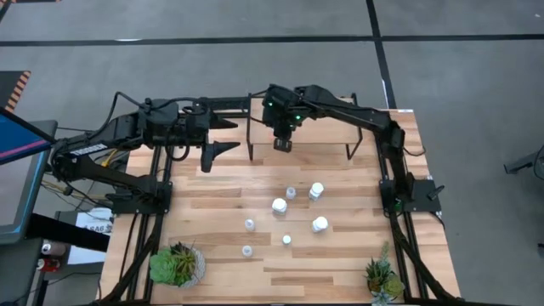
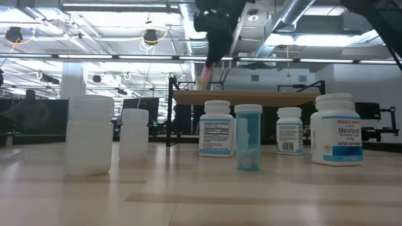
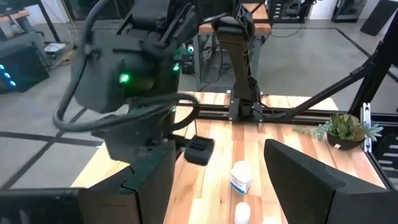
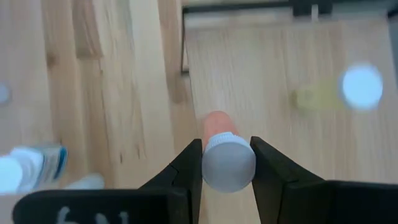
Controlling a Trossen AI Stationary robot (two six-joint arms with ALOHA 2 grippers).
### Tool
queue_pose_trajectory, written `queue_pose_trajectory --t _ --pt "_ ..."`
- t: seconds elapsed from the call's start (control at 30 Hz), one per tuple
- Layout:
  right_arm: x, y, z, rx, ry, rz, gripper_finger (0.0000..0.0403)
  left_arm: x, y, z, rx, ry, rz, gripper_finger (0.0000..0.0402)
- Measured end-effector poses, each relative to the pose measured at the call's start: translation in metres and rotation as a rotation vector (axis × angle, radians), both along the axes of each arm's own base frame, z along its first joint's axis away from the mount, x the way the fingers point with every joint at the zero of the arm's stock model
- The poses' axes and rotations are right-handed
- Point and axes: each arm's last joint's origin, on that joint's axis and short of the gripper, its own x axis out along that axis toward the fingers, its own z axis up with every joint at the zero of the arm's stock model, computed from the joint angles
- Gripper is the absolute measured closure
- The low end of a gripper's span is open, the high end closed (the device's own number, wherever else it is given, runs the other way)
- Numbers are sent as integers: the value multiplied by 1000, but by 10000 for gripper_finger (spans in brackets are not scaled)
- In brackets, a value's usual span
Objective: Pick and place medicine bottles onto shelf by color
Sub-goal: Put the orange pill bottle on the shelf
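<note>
My right tool carries the orange bottle above the shelf edge.

From above, my right tool [image 1: 283,140] hangs over the near edge of the shelf [image 1: 327,127], and seven white-capped bottles [image 1: 279,206] stand scattered on the table [image 1: 340,272] on the near side of it; my left tool [image 1: 217,136] waits beside the shelf's left end, fingers spread apart. At table height, a clear blue bottle [image 2: 249,146] holds white pills low inside it, with white labelled bottles [image 2: 216,128] flanking it and my right tool [image 2: 207,74] up above them. My left wrist camera sees my open fingers [image 3: 308,180] and a few bottles between them on the table. My right wrist camera shows my fingers [image 4: 186,168] clamped on the white cap of the orange bottle [image 4: 217,127], shelf board below.
</note>
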Motion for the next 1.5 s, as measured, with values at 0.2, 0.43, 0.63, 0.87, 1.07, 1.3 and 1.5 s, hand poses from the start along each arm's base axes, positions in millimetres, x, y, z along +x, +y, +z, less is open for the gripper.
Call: queue_pose_trajectory --t 0.2,0.43,0.63,0.87,1.07,1.3,1.5 --pt "-3 -9 -3 -3 19 -3 289 0 0 0 -9 -3 4 168" --pt "-5 -13 -4 -3 32 -3 289 0 0 0 -17 -7 6 168" --pt "-6 -14 -4 -11 44 17 289 0 0 0 -32 -9 10 168" --pt "-9 -16 -5 -23 64 59 289 0 0 0 -32 -9 10 168" --pt "-8 -15 -5 -17 63 56 289 0 0 0 -51 -12 16 168" --pt "-9 -17 -5 2 56 9 289 0 0 0 -70 -15 20 168" --pt "-11 -14 -6 41 76 57 289 0 0 0 -75 -16 22 168"
